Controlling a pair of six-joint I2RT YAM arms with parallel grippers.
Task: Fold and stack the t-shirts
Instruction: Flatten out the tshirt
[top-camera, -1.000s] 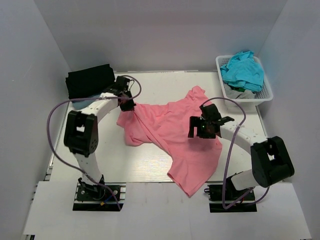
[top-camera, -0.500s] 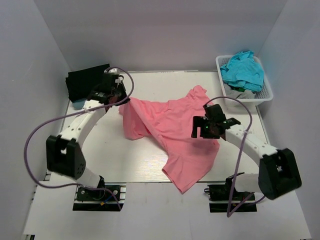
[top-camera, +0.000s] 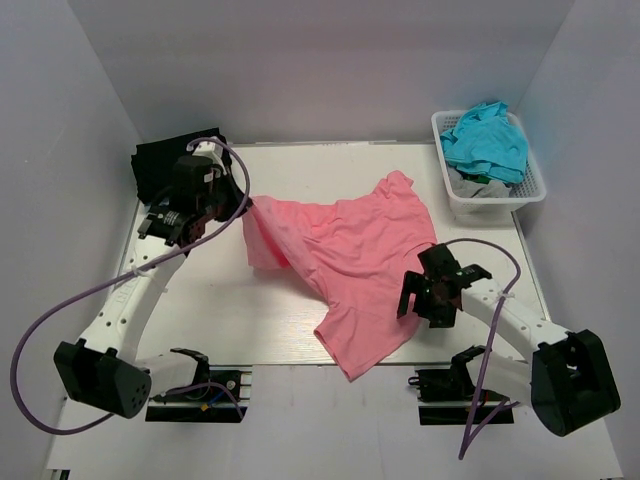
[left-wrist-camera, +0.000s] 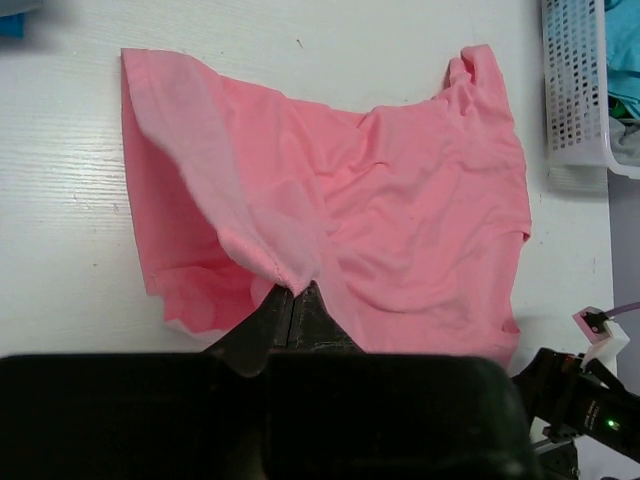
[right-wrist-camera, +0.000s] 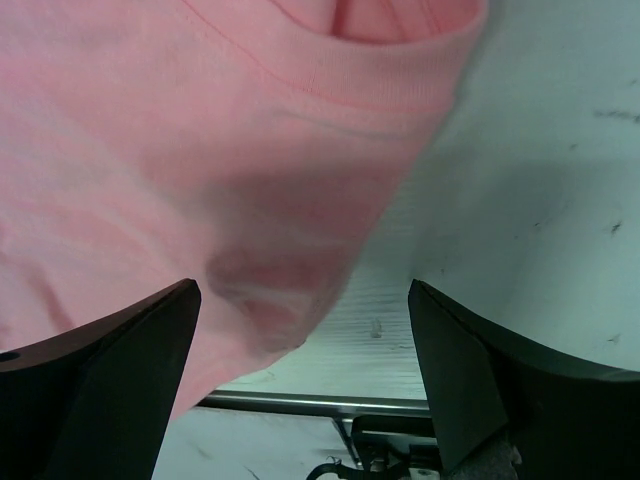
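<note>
The left gripper (left-wrist-camera: 293, 300) pinches a hem of the salmon-pink soft cloth t-shirt (top-camera: 350, 255), which lies crumpled in the middle of the white table (top-camera: 230, 310). The right gripper (right-wrist-camera: 302, 310) is spread wide over the shirt's near right edge.

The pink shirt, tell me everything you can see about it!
The salmon-pink t-shirt is soft, plain cloth with short sleeves, lying crumpled and unfolded across the white table. One edge is lifted off the table, pinched in the shut jaws of the left gripper, so that part folds over itself. The right gripper has its jaws wide open at the shirt's near right edge, gripping nothing.
</note>
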